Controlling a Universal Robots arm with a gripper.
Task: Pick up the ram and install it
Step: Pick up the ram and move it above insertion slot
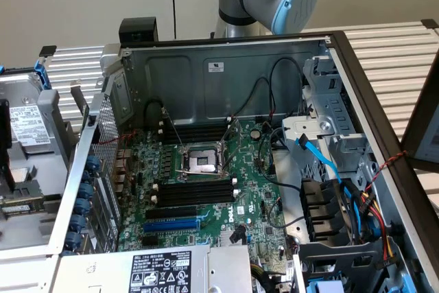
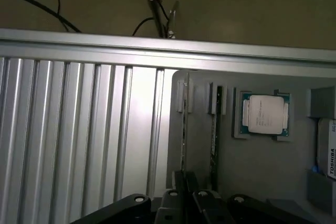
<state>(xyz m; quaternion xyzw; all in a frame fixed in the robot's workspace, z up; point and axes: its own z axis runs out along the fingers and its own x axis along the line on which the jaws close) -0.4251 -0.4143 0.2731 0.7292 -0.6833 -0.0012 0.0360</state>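
At the grey tray, the end effector looks clamped on the edge-on ram standing beside a second stick; an off-centre pinch could let it twist or slip.

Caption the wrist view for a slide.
Gripper at one ram stick standing on edge in a grey tray, beside a second stick and a processor chip.

Ribbed aluminium tabletop — satin sheen, matt grey tray, brushed-metal processor lid, dull sheet-steel case
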